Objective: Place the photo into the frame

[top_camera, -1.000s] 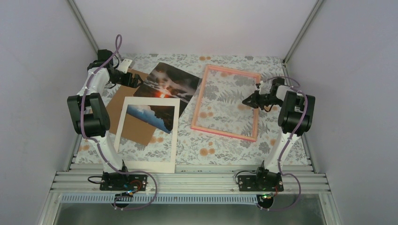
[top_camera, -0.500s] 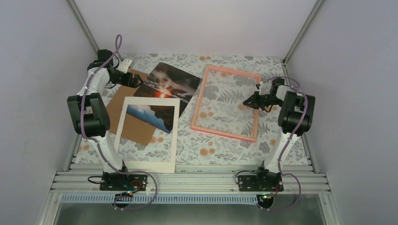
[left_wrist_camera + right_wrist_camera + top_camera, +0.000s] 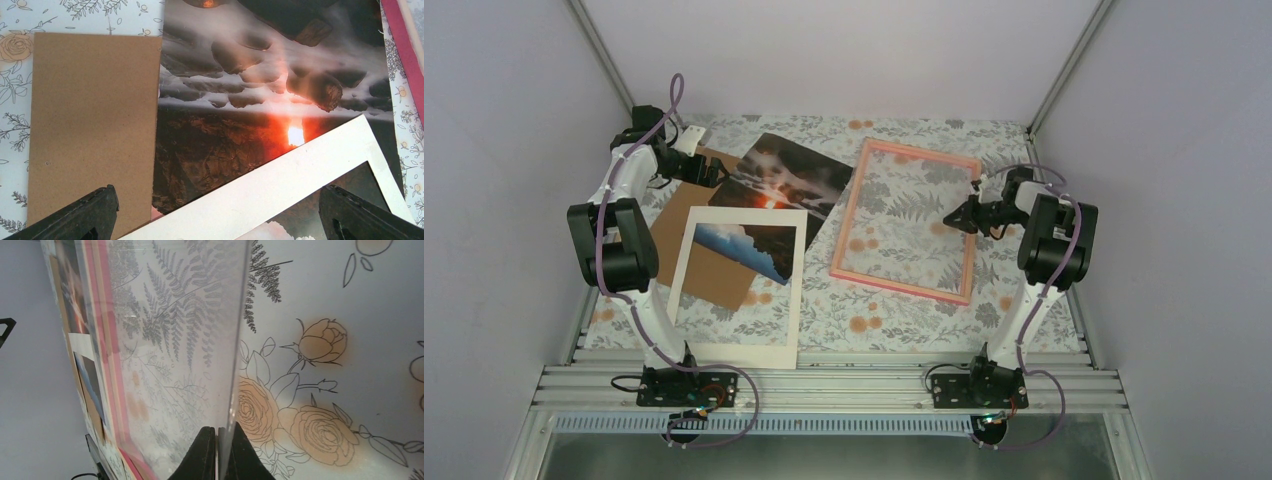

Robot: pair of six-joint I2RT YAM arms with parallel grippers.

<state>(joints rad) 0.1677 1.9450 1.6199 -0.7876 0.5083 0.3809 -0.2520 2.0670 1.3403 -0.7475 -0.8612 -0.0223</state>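
So the glossy sunset print with the glowing orange sun (image 3: 799, 175) isn't in yet. It's lying face up toward the back of the floral-patterned surface (image 3: 894, 320), left of the big rectangular picture frame with the thin pink border and clear pane (image 3: 902, 220). Its right corner sits just beside the frame's pink edge.

On its other side the print runs along the plain brown board (image 3: 672, 228). The white card mat with the rectangular window (image 3: 734, 350) lies across its near corner, so a bit of the picture shows through the window. From the left wrist you get the same thing up close: print (image 3: 240, 100), board (image 3: 90, 115) and mat (image 3: 280, 185).

The left claw (image 3: 714, 175) hangs over that spot with its fingers (image 3: 95, 215) spread as wide as they go and nothing between them.

The right claw (image 3: 951, 216) is at the frame's right side, squeezed shut. In the wrist view the clear edge of the frame (image 3: 170, 340) runs straight down into the pinch (image 3: 217, 440), so it looks like it's got the frame by the pane.
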